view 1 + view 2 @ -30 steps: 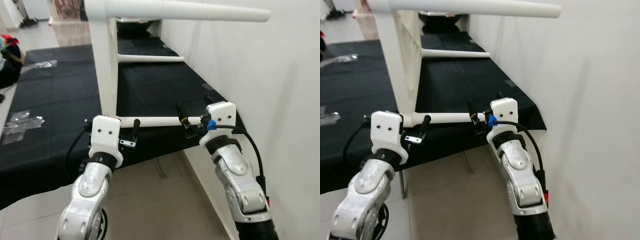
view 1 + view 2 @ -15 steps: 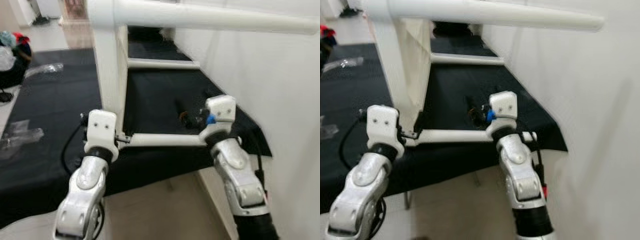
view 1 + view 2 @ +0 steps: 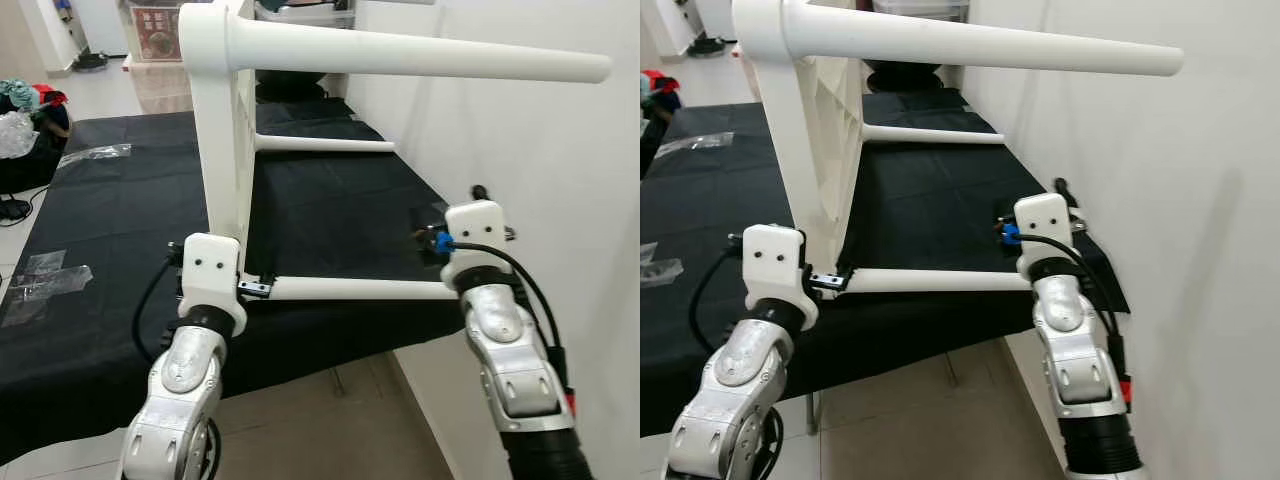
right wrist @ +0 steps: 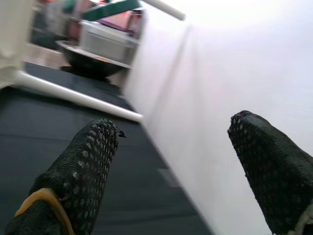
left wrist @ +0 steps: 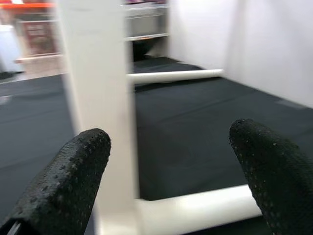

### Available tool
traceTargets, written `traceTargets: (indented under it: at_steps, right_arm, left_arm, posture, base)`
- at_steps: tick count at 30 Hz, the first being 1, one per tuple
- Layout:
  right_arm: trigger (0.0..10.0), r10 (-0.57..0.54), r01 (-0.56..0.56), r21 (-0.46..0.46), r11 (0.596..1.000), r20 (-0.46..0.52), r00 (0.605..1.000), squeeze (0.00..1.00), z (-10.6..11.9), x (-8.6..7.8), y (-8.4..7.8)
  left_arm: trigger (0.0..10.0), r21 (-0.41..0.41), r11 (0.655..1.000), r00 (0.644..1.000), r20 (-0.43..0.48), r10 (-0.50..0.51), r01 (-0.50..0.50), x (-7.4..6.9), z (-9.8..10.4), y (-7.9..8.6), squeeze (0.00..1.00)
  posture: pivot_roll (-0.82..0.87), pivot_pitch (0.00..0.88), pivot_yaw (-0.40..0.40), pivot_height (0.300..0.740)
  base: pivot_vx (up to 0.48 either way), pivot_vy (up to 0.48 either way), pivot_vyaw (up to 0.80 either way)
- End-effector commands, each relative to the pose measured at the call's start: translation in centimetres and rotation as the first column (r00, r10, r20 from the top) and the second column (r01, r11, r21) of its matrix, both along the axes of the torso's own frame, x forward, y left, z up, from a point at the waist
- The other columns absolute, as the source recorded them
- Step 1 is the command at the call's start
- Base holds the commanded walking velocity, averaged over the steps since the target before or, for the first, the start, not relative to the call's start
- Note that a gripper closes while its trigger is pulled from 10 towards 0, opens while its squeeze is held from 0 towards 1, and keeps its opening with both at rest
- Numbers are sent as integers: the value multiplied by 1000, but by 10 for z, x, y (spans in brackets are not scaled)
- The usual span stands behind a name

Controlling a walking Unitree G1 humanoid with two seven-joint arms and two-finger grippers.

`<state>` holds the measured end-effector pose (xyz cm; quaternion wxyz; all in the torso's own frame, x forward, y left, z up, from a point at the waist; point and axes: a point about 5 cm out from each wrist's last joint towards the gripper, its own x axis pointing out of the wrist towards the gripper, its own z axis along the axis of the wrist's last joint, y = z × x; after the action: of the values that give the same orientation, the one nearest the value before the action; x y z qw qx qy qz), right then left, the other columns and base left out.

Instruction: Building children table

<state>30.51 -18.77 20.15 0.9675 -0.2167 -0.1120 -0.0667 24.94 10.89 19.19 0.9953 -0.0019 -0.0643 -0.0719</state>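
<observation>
The table [image 3: 222,150] lies on its side on a black cloth [image 3: 110,250] beside a white wall [image 3: 540,150], its top cut off at the picture's upper edge. Three white legs point toward the wall; the lowest leg [image 3: 350,289] runs between the two wrists, which hide both of its ends. The left gripper [image 5: 168,191] sits at the table's near corner, fingers spread wide with nothing between them. The right gripper [image 4: 181,171] is near the wall, raised a little above the cloth, also wide open and empty.
</observation>
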Motion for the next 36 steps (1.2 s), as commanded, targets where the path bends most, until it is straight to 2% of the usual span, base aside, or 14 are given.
traceTargets:
  at_steps: [1, 5, 7, 9, 10, 11, 12, 15, 18, 19, 24, 27, 28, 36]
  right_arm:
    - [10000, -74, 84, -101, 991, 99, 992, 0, 16, -2, -8]
    - [10000, -89, 120, -158, 980, 187, 978, 0, 29, -6, -8]
    - [10000, -103, 160, -199, 967, 267, 958, 0, 43, -7, -7]
    - [10000, -101, 164, -208, 964, 286, 953, 0, 47, -7, -6]
    - [10000, -91, 163, -221, 962, 304, 948, 725, 50, -7, -5]
    - [10000, -84, 163, -229, 960, 316, 945, 725, 52, -8, -4]
    - [10000, -64, 149, -243, 958, 326, 943, 1000, 53, -9, -2]
    - [10000, -51, 141, -252, 957, 332, 942, 1000, 54, -10, 0]
    - [10000, -39, 157, -307, 939, 359, 933, 1000, 57, -12, 3]
    - [10000, -42, 202, -363, 910, 403, 914, 0, 62, -15, 3]
    - [10000, -41, 242, -393, 887, 455, 890, 0, 70, -16, 3]
    - [10000, -38, 278, -413, 867, 502, 864, 0, 79, -16, 3]
    - [10000, -26, 299, -430, 852, 536, 844, 0, 89, -16, 4]
    - [10000, 14, 320, -447, 835, 600, 800, 0, 111, -16, 7]
  left_arm:
    - [10000, -37, 990, 989, -54, -135, 133, 1, -9, -15, 0]
    - [10000, -39, 985, 984, -55, -169, 167, 4, -9, -18, 0]
    - [10000, -36, 988, 988, -41, -150, 149, 12, -7, -15, 0]
    - [10000, -40, 988, 988, -41, -150, 149, 15, -7, -14, 0]
    - [10000, -40, 988, 988, -37, -153, 151, 18, -6, -13, 0]
    - [10000, -38, 988, 988, -33, -154, 153, 20, -5, -12, 0]
    - [10000, -32, 988, 988, -26, -155, 154, 23, -4, -12, 0]
    - [10000, -29, 987, 987, -20, -156, 156, 25, -3, -11, 0]
    - [10000, -26, 986, 986, 1, -164, 164, 29, 3, -12, 0]
    - [10000, -33, 983, 984, 10, -178, 178, 33, 5, -13, 0]
    - [10000, -37, 980, 981, 10, -194, 195, 37, 4, -15, 0]
    - [10000, -46, 973, 974, 13, -226, 226, 42, 4, -22, 0]
    - [10000, -79, 966, 969, 12, -247, 247, 48, 3, -29, 0]
    - [10000, -90, 959, 962, -14, -271, 269, 59, -8, -37, 0]
  posture:
    - [27, 44, -44, 740]
    - [28, 43, -43, 740]
    - [27, 48, -38, 740]
    - [27, 48, -37, 740]
    - [22, 51, -38, 740]
    - [22, 51, -38, 740]
    - [22, 52, -37, 740]
    - [21, 53, -37, 740]
    - [21, 53, -36, 740]
    - [20, 53, -34, 740]
    - [19, 52, -34, 740]
    - [17, 51, -35, 740]
    - [16, 51, -33, 740]
    - [3, 39, -26, 740]
  base:
    - [0, 0, 0]
    - [0, 0, 0]
    - [0, 0, 0]
    - [0, 0, 0]
    - [0, 0, 0]
    - [0, 0, 0]
    - [0, 0, 0]
    - [0, 0, 0]
    - [0, 0, 0]
    - [0, 0, 0]
    - [0, 0, 0]
    - [0, 0, 0]
    - [0, 0, 0]
    - [0, 0, 0]
